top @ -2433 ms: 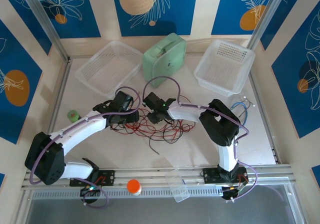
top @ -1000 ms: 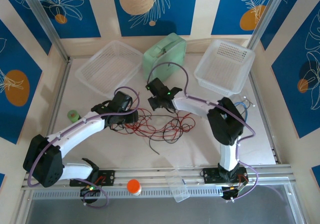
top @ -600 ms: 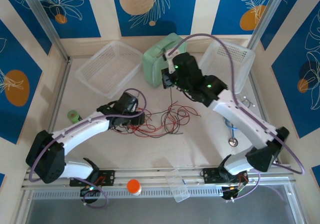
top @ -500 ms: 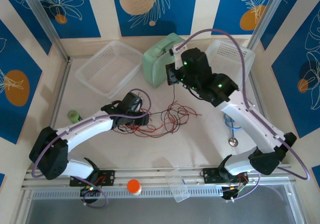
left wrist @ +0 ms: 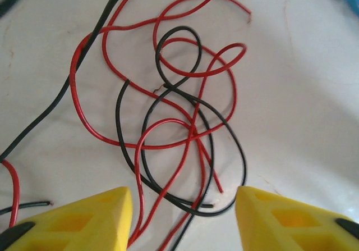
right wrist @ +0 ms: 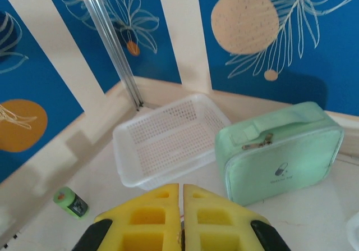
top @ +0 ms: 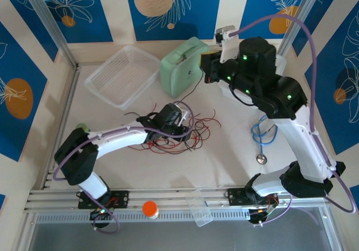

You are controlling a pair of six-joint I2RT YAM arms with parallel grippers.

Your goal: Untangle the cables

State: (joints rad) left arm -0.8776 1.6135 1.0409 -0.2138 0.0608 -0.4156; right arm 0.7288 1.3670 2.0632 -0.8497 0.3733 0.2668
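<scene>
Left hand (left wrist: 182,199) hovers spread over the tangled cables (left wrist: 168,88).

Our right claw (right wrist: 181,190) hangs over the pale desk (right wrist: 104,189), yellow fingers (right wrist: 150,213) pressed together. Beyond, we see a white perforated plastic basket (right wrist: 168,140) beside a mint-green zippered case (right wrist: 279,150), a small green cylinder (right wrist: 71,202) at left.

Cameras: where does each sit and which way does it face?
Top external: above and behind the bases, looking down on the table; both arms show, the left low over the cables, the right raised by the mint case, a black cable hanging from it.
Left wrist: looks straight down at the red and black cables; left fingers apart at the bottom.
Right wrist: faces the back-left corner, white basket and case; right fingers shut together.
Shared: top and right wrist both show case and basket.
</scene>
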